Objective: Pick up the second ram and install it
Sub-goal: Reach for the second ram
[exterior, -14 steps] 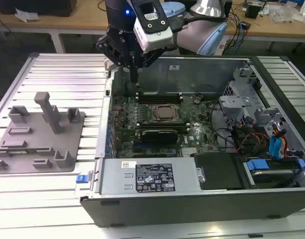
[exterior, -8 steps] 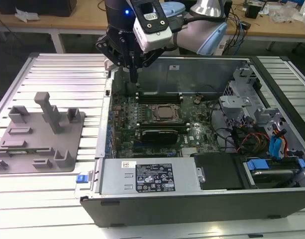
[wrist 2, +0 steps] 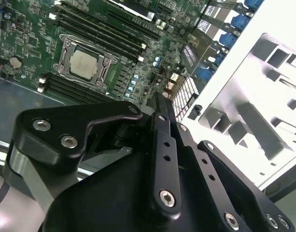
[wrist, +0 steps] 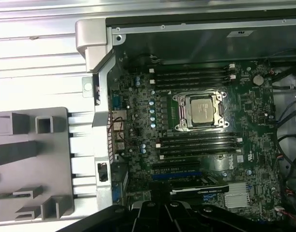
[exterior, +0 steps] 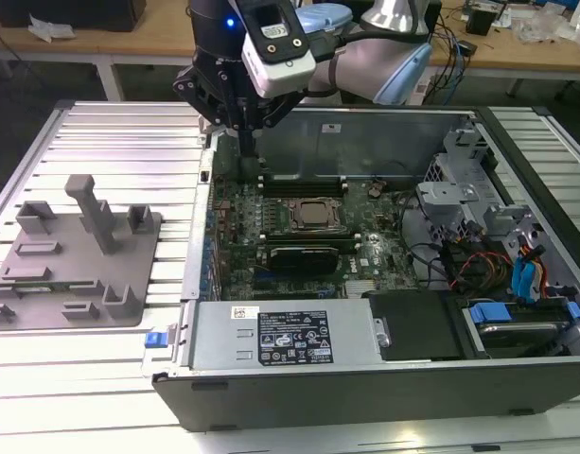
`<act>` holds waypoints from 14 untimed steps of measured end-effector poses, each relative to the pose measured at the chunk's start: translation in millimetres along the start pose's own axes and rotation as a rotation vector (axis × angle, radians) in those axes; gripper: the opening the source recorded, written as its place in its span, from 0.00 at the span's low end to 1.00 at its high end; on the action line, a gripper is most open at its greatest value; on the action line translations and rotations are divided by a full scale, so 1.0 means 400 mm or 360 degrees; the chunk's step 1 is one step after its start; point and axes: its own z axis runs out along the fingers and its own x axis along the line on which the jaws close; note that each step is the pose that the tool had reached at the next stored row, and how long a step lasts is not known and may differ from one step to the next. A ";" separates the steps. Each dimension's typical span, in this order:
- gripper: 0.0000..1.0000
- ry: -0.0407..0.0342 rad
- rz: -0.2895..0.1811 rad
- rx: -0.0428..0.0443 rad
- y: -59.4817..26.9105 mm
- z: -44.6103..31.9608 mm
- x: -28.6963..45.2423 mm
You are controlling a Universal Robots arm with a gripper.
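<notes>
My gripper (exterior: pixel 249 151) hangs from the arm over the back corner of the open computer case (exterior: pixel 384 128), on the exterior view's left. Its dark fingers point down at the motherboard (exterior: pixel 271 203). In the second wrist view the gripper (wrist 2: pixel 157 100) has its fingers drawn together, with nothing visible between them. The CPU socket (wrist: pixel 201 108) sits between two banks of long black memory slots (wrist: pixel 191 76), and I cannot tell whether any slot is filled. The second ram stands in the holders of the grey fixture plate.
A grey fixture plate (exterior: pixel 77 255) with upright blocks lies on the slatted table at the exterior view's left. Inside the case are a power supply (exterior: pixel 280 331), a drive cage (exterior: pixel 460 189) and loose cables (exterior: pixel 479 265). The case wall (wrist: pixel 97 43) stands between fixture and motherboard.
</notes>
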 end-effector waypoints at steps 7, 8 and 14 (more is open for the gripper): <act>0.08 0.0000 0.0000 0.0000 -0.001 0.000 0.016; 0.08 0.0000 0.0000 0.0000 -0.001 0.000 0.018; 0.08 0.0000 0.0000 0.0000 -0.002 0.000 0.031</act>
